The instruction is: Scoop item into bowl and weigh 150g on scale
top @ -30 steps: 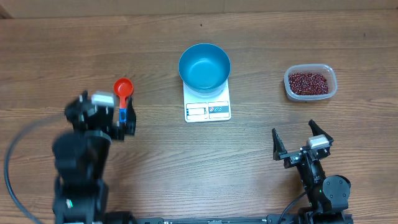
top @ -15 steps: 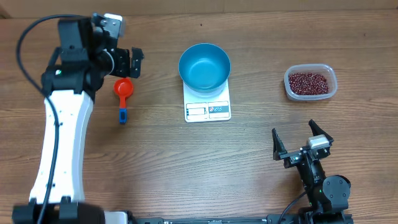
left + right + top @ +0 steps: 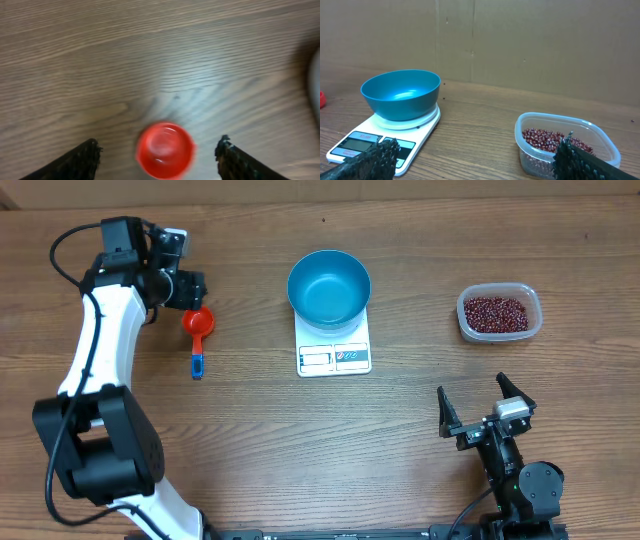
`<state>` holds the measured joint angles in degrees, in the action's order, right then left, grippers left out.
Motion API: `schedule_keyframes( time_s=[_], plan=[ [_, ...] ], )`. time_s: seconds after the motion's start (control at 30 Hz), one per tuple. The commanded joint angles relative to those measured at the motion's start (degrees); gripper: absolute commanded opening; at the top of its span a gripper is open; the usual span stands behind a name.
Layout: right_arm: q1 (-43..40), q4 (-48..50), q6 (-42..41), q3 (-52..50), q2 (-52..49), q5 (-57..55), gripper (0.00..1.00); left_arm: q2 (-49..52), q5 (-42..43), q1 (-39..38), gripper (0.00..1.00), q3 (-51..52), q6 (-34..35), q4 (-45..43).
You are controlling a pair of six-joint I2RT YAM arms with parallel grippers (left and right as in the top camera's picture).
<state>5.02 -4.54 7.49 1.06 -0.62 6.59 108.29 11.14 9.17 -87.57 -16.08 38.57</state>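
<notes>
A red scoop (image 3: 198,320) with a blue handle (image 3: 197,363) lies on the table, left of the scale. My left gripper (image 3: 192,292) hangs over the scoop's far end. In the left wrist view the red cup (image 3: 165,150) sits between the fingers of that gripper (image 3: 157,145), which is open and touches nothing. The blue bowl (image 3: 329,287) stands empty on the white scale (image 3: 334,352). The beans (image 3: 495,312) fill a clear tub (image 3: 530,325) at the right. My right gripper (image 3: 485,412) rests open near the front edge, and its wrist view shows the bowl (image 3: 402,95), the scale (image 3: 375,137) and the beans (image 3: 552,140).
A brown cardboard wall (image 3: 520,40) rises behind the table's far edge. The left arm's white link (image 3: 95,370) stretches along the left side. Bare wood (image 3: 330,450) lies between the scale and the front edge.
The left arm has swung from the near left of the table out to the far side of the scoop, then settled over its cup. The right arm has not moved.
</notes>
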Motion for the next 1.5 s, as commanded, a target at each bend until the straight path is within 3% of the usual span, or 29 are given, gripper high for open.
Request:
schedule_keyframes(
  time_s=[0.0, 0.1, 0.27, 0.5, 1.0, 1.47],
  plan=[
    [0.4, 0.2, -0.4, -0.6, 0.5, -0.5, 1.00, 3.9, -0.2, 0.9, 0.70, -1.5, -10.1, -2.7],
    [0.4, 0.2, -0.4, -0.6, 0.5, -0.5, 1.00, 7.1, -1.7, 0.9, 0.62, -1.5, -16.8, -4.7],
    [0.4, 0.2, -0.4, -0.6, 0.5, -0.5, 1.00, 10.1, -2.8, 0.9, 0.62, -1.5, -16.5, -4.8],
    [0.4, 0.2, -0.4, -0.6, 0.5, -0.5, 1.00, 10.3, -4.5, 1.0, 0.54, -1.5, -16.6, -4.3],
    [0.4, 0.2, -0.4, -0.6, 0.5, -0.5, 1.00, 8.7, -3.8, 1.8, 0.59, -1.5, -18.8, 1.7],
    [0.4, 0.2, -0.4, -0.6, 0.5, -0.5, 1.00, 9.8, -3.4, 1.7, 0.53, -1.4, -18.7, -1.6]
  ],
)
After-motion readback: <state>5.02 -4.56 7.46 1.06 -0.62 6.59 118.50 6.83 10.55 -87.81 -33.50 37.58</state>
